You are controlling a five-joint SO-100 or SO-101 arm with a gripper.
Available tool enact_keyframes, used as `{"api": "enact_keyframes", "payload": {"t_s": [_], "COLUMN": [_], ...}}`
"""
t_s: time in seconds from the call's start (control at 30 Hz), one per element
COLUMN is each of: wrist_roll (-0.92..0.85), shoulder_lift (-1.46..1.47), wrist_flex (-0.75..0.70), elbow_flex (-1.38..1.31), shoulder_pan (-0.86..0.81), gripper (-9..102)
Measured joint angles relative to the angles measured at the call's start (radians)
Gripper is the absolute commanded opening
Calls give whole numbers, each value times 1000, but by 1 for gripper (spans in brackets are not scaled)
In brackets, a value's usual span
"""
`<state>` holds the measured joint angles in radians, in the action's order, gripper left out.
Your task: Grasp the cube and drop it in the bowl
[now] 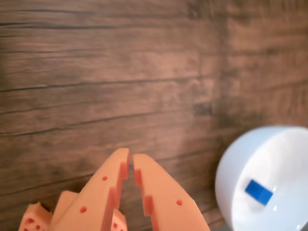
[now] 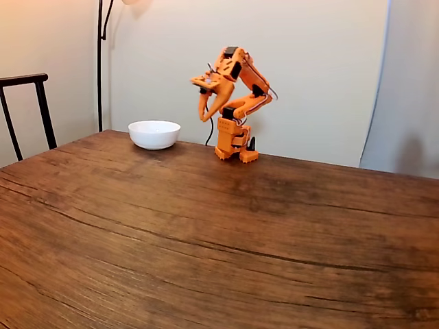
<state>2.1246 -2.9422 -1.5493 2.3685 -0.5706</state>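
In the wrist view the white bowl [image 1: 269, 178] sits at the lower right, and the small blue cube [image 1: 259, 192] lies inside it. My orange gripper [image 1: 131, 158] rises from the bottom edge, its fingertips almost touching and nothing between them, to the left of the bowl and above bare wood. The fixed view has the bowl [image 2: 154, 133] at the far left of the table. There the orange arm holds the gripper [image 2: 205, 118] raised, to the right of the bowl and above its rim. The cube is hidden by the bowl's wall in that view.
The wooden table [image 2: 219, 226] stretches wide towards the camera. The arm's base [image 2: 233, 140] stands near the far edge by the wall. A dark chair back [image 2: 27, 103] and a lamp pole [image 2: 100, 62] stand at the left.
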Motion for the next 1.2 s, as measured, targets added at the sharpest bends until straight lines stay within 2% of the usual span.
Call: {"api": "enact_keyframes", "payload": {"t_s": [0.13, 0.3, 0.47, 0.7, 0.9, 1.2], "wrist_roll": [-44, -71, -124, -153, -153, -153], "shoulder_lift": [-120, -256, -365, -371, -374, -373], "wrist_flex": [2, 74, 227, 479, 598, 614], "elbow_flex": [52, 140, 290, 480, 597, 747], "shoulder_pan": [103, 229, 357, 488, 525, 518], "gripper": [-1, -1, -1, -1, -1, -1]}}
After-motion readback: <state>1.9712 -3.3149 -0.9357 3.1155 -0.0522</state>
